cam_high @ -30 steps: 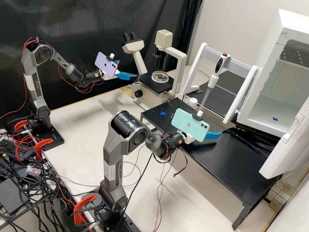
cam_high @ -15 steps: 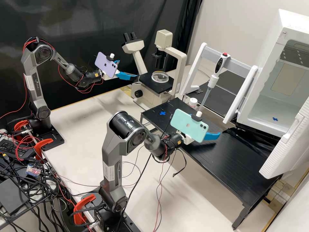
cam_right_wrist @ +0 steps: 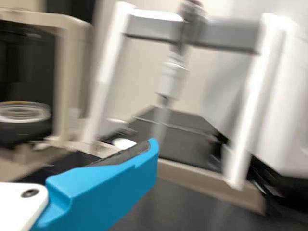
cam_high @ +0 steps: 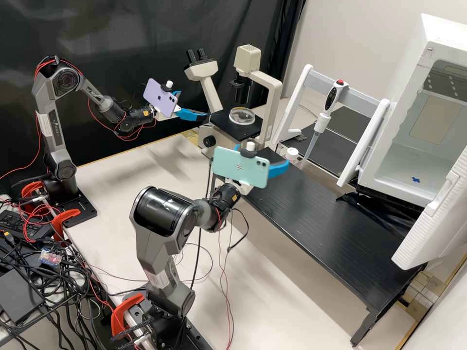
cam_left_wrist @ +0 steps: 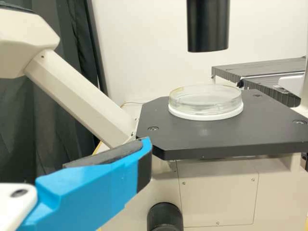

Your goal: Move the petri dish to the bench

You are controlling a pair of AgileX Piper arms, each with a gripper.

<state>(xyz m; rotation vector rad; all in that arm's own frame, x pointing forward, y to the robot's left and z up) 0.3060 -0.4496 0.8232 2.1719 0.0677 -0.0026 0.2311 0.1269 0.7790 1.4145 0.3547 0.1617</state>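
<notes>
Two grippers & one microscope [cam_high: 275,92], high view; all positions rel. to microscope. Petri dish [cam_high: 242,115] (clear, round, w/ white ring at its base) lies flat on the microscope's black stage [cam_high: 227,127], beneath its dark upper tube [cam_left_wrist: 208,24]. Task status: dish on stage, not on black bench [cam_high: 335,228].

L gripper [cam_high: 194,103]: in air just beside microscope, on the eyepiece [cam_high: 196,56] side, apart from dish; fingers spread, nothing b/w them. L wrist view: one blue finger w/ dark pad, near the stage edge.

R gripper [cam_high: 267,153]: in air in front of microscope, near the bench end closest to it; fingers likewise apart, nothing held. R wrist view: one blue finger, dish well beyond it.

Surroundings, same ref. pt.: black bench runs from beside microscope off to its right & toward the cam. White-capped item [cam_high: 292,154] just R of microscope. Farther R, white-&-grey stand [cam_high: 360,101] w/ upright pipette [cam_high: 322,122]; farthest R, open white cabinet [cam_high: 404,160] w/ blue mark [cam_high: 416,180] on its floor. Pale tabletop [cam_high: 121,180] spreads in front of microscope; black curtain [cam_high: 121,29] hangs behind & to its L.
</notes>
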